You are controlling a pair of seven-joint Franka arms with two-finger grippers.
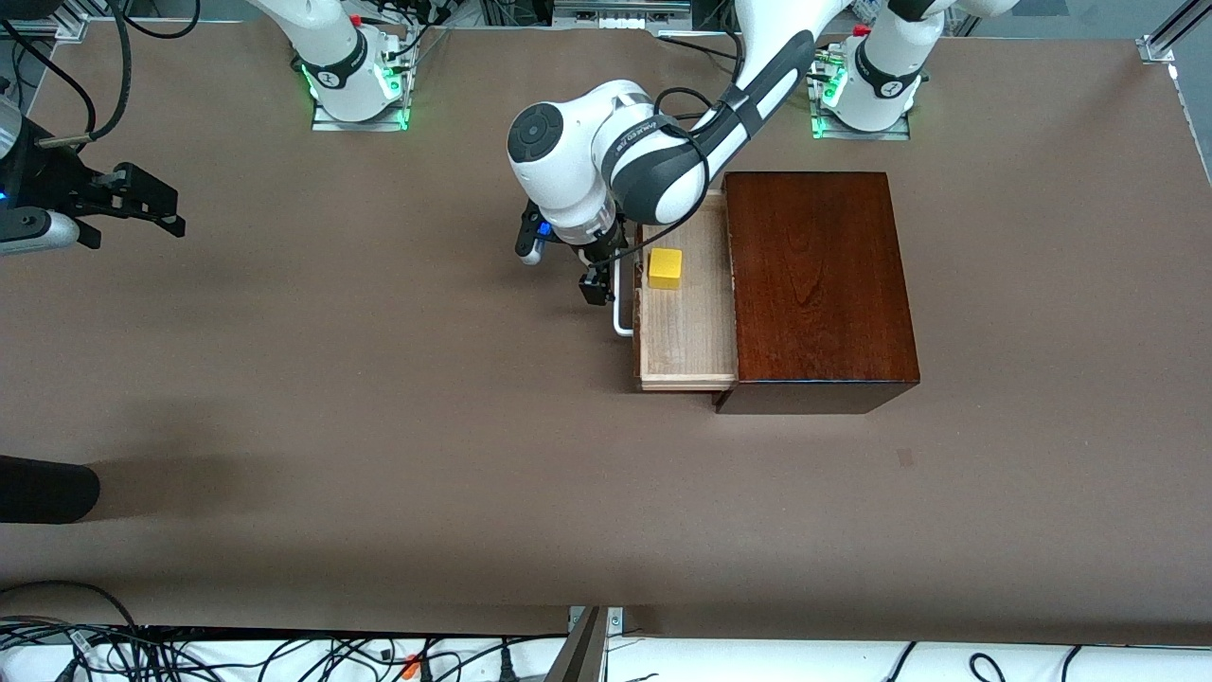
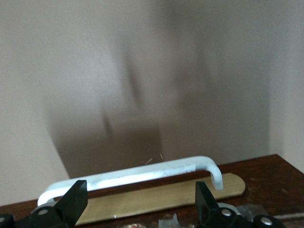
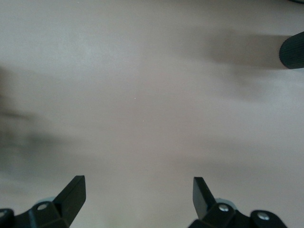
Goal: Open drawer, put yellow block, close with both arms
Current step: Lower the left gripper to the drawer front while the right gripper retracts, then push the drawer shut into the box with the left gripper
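Note:
The drawer (image 1: 686,327) stands pulled out of the dark mahogany box (image 1: 819,284), toward the right arm's end of the table. The yellow block (image 1: 665,268) lies in its pale tray, near the handle end. My left gripper (image 1: 599,278) is open and empty, right at the white bar handle (image 1: 620,308). In the left wrist view the handle (image 2: 142,173) lies just past the open fingertips (image 2: 76,194), with the left gripper (image 2: 140,202) over the dark drawer front (image 2: 266,171). My right gripper (image 1: 133,204) waits open and empty over bare table at the right arm's end; the right wrist view shows the right gripper (image 3: 137,199) with only table beneath it.
A black rounded object (image 1: 43,488) lies at the table's edge at the right arm's end, nearer the front camera; it also shows in the right wrist view (image 3: 292,50). Cables (image 1: 189,654) run along the table's near edge. The brown tabletop (image 1: 379,379) is bare around the box.

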